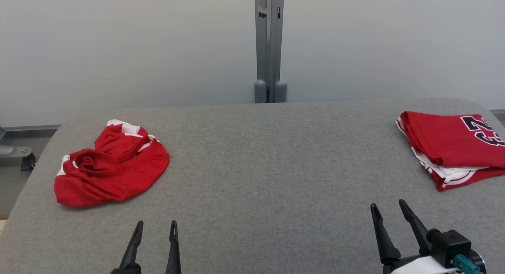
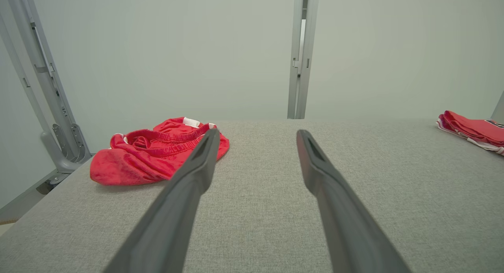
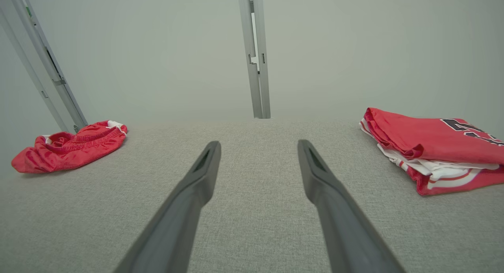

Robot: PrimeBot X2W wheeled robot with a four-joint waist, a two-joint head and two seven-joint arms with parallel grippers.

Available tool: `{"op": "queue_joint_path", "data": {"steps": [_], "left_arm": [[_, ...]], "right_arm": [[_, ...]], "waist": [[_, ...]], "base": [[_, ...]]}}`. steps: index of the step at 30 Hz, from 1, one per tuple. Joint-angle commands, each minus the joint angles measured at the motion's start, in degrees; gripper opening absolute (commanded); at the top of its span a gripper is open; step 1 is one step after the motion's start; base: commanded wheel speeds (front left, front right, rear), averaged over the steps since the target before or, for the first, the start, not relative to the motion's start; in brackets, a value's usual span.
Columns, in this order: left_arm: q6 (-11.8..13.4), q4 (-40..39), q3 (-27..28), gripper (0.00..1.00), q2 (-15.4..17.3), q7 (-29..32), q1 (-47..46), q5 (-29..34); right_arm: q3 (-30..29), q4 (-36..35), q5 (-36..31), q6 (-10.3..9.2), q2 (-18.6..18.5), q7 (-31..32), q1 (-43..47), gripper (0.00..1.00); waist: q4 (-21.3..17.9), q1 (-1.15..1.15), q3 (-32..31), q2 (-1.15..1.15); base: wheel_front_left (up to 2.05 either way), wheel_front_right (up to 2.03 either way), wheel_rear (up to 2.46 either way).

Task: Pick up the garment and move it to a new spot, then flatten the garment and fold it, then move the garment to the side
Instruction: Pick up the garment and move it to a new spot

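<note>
A: Surface and room?
B: Grey cloth-covered worktop (image 1: pixel 252 155), far corners rounded. Pale blank wall behind it. A grey metal post (image 1: pixel 269 49) stands upright at the middle of the far edge. The left wrist view picks up a slanted grey strut (image 2: pixel 39 80) beyond the worktop's left end.

A: Where is the garment?
B: The crumpled red garment (image 1: pixel 112 167), white trim and a gathered waistband showing, lies in a heap at the far left of the worktop. Well apart from it, at the far right, a folded red jersey (image 1: pixel 449 143) with white-and-red edging lies flat, partly past the frame edge.

A: Any writing?
B: Black numerals outlined in white on the jersey, turned away and cut by the frame. I cannot read them with confidence.

A: Arms?
B: Both are low at the near edge, pointing across the worktop toward the wall. The left jaws are spread and grasp nothing; the left fingers (image 1: pixel 133 246) sit on the near side of the heap, clear of it. The right jaws are spread and empty too; the right fingers (image 1: pixel 382 234) lean slightly left, short of the jersey. A teal connector (image 1: pixel 461 262) sits on the right wrist's black block.
</note>
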Motion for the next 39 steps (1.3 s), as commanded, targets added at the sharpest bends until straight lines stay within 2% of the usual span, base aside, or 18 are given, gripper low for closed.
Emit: {"op": "queue_joint_path", "data": {"steps": [1,12,20,28,39], "left_arm": [[-0.2,0.0,0.0,1.00,0.1,0.0,0.9,0.5],[-0.5,0.2,-0.4,1.00,0.1,0.0,1.0,2.1],[0.1,0.5,0.0,1.00,0.1,0.0,0.6,2.6],[-0.1,0.1,0.6,1.00,0.1,0.0,-0.4,3.3],[-0.7,0.1,2.2,1.00,0.1,0.0,-1.1,4.0]], "right_arm": [[0.1,0.0,0.1,-0.06,0.0,-0.1,0.9,1.00],[0.6,0.5,-0.3,-0.06,0.3,-0.1,1.3,1.00],[0.1,0.4,-0.2,-0.06,0.4,-0.1,1.7,1.00],[0.2,0.4,0.5,-0.06,0.9,-0.1,2.0,1.00],[1.0,0.8,0.4,-0.06,2.0,-0.1,1.0,1.00]], "waist": [[0.0,0.00,-0.1,0.00],[0.5,0.00,-0.2,0.00],[2.0,0.00,-0.1,0.00],[8.1,0.00,1.0,0.00],[20.9,0.00,2.0,0.00]], "base": [[0.00,0.00,0.00],[0.00,0.00,0.00],[0.00,0.00,0.00],[0.00,0.00,0.00],[0.00,0.00,0.00]]}}
